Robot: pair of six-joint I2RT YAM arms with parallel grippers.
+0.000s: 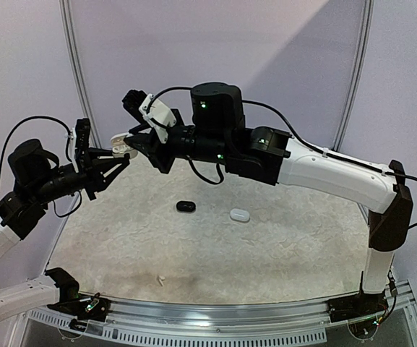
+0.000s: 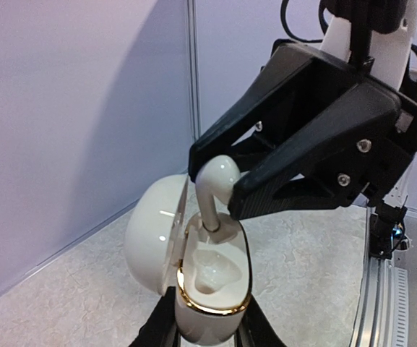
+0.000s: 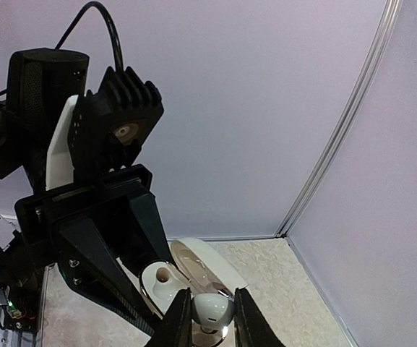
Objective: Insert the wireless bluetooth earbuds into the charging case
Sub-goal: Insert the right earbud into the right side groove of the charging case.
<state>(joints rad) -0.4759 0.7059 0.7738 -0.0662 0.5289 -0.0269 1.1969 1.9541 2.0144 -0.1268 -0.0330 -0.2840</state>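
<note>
Up over the table (image 1: 266,246), my right gripper (image 3: 213,322) is pinching the white earbud (image 2: 217,181) by its head between both fingertips, with the stem pointing down into the open charging case (image 2: 194,318). My left gripper (image 1: 119,159) is clamped on that case's base, lid flipped back. Stem tip looks like it's in the socket, hard to say for sure.

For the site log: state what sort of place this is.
Probably a robot lab booth, not a home: plain partition walls on metal posts, a padded tabletop, and robot arms bolted to a rail.
</note>
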